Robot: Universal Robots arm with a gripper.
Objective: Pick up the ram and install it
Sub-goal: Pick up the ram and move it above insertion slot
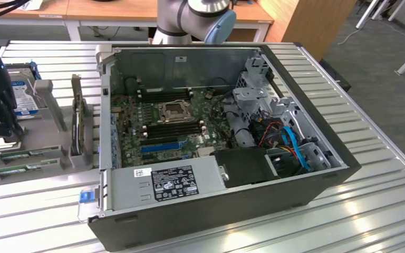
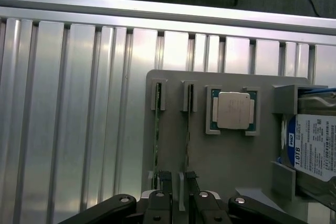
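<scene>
Grey holder (image 2: 226,150) keeps the ram (image 2: 187,129) standing on edge in a slot, so its flat sides are free to pinch. We see the gripper (image 2: 177,177) poised over its end, jaws apart, nothing held.

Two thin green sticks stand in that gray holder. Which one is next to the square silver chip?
The stick directly beside the chip; the other stick stands nearer the holder's outer edge.
</scene>
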